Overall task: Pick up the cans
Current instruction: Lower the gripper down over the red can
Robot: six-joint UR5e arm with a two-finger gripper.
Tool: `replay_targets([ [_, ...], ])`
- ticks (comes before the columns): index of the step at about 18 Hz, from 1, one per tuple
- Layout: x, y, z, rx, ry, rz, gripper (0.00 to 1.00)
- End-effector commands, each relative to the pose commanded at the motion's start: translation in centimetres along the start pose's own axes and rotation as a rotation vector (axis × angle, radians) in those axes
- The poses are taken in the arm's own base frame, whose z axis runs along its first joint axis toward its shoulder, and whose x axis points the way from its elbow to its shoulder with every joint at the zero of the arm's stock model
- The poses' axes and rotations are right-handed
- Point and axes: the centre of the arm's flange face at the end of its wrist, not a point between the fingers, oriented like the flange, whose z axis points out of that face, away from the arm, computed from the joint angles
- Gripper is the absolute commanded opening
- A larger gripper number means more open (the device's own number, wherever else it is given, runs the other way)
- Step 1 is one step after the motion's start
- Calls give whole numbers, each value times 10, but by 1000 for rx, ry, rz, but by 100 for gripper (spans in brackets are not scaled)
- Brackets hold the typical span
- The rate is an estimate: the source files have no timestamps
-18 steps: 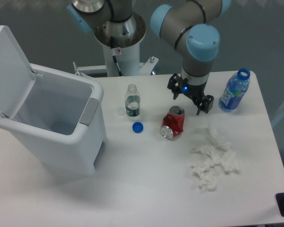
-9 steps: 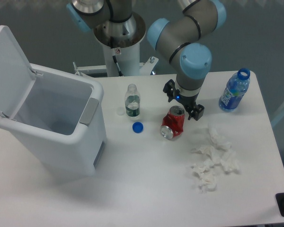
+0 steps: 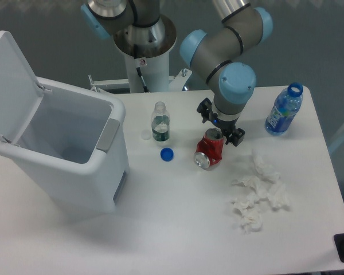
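Observation:
A crushed red can (image 3: pixel 209 150) with silver ends lies tilted on the white table, near its middle. My gripper (image 3: pixel 221 124) hangs just above the can's upper end, its two dark fingers spread on either side of that end. The gripper is open and nothing is between its fingers. The blue-capped wrist above it covers part of the table behind.
A white bin (image 3: pixel 57 143) with its lid up stands at the left. A small clear green-labelled bottle (image 3: pixel 160 122) and a loose blue cap (image 3: pixel 167 154) are left of the can. A blue plastic bottle (image 3: pixel 284 110) stands at the right. Crumpled tissues (image 3: pixel 257 193) lie in front.
The gripper has moved left and down, from beside the can's right to directly over its upper end. The can and the other objects have not moved.

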Motion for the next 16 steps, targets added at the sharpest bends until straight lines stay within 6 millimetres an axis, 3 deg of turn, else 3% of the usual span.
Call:
replay_targets([
  [4,-7,20,2,17,5,-41,100],
  [16,-6,-1,16,23,28,-159,100],
])
